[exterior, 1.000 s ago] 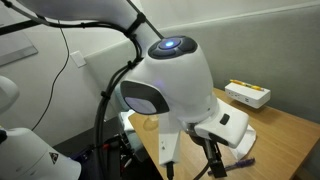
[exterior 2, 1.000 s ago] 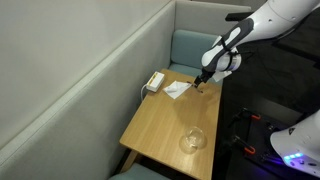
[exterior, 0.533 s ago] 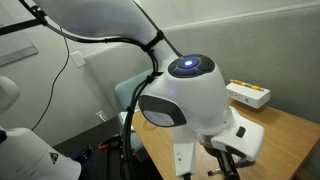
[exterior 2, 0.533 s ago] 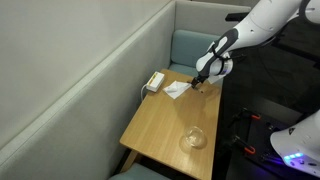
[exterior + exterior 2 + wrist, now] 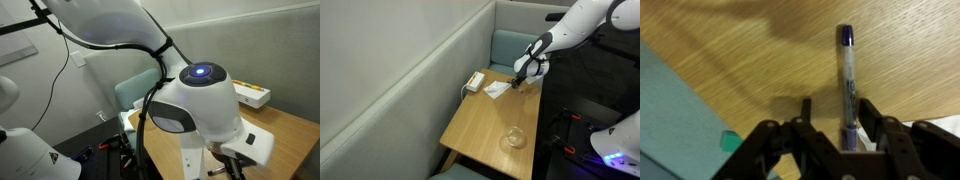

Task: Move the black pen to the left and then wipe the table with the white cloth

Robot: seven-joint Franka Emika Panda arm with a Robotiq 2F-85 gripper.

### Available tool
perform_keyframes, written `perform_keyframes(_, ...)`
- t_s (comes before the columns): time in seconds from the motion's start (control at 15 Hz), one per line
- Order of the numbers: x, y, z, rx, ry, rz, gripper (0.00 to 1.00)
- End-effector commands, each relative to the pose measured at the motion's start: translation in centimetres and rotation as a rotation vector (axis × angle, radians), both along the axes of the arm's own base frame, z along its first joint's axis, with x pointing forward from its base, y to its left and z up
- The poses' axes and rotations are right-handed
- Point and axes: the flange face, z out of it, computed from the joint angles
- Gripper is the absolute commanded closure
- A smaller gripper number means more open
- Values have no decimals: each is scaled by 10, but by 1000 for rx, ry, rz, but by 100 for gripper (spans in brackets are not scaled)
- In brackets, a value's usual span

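In the wrist view the black pen (image 5: 845, 75) lies on the wooden table (image 5: 750, 50), with its dark cap pointing away from me. My gripper (image 5: 836, 104) is open and low over the table. The pen's near end lies between the two fingers, close to the right one, and the left finger is clear of it. In an exterior view the gripper (image 5: 520, 79) is at the table's far end, just beside the white cloth (image 5: 497, 89), which lies flat. The pen is too small to make out there.
A white and yellow box (image 5: 474, 81) sits by the wall next to the cloth and also shows in an exterior view (image 5: 252, 96). A clear glass (image 5: 513, 138) stands near the table's near end. A teal seat (image 5: 508, 48) is beyond the table. The arm fills most of one view.
The arm has moved a little along the far end of the table and come lower, and the gripper now straddles the pen. The cloth, box and glass have not moved.
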Motion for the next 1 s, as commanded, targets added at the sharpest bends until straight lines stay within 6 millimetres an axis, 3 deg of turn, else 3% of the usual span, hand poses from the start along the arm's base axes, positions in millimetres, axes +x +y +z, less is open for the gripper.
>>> perform_keyframes(0.0, 7, -4, -1, -20, -10, 0, 79)
perform_keyframes(0.2, 7, -5, 2, -30, -12, -1, 99)
perform_keyframes(0.4, 4, 6, 17, -39, -7, 8, 97)
perform_keyframes(0.67, 6, 53, 73, -8, -35, 117, 97)
perform_keyframes(0.93, 25, 130, 129, 58, -124, 254, 97)
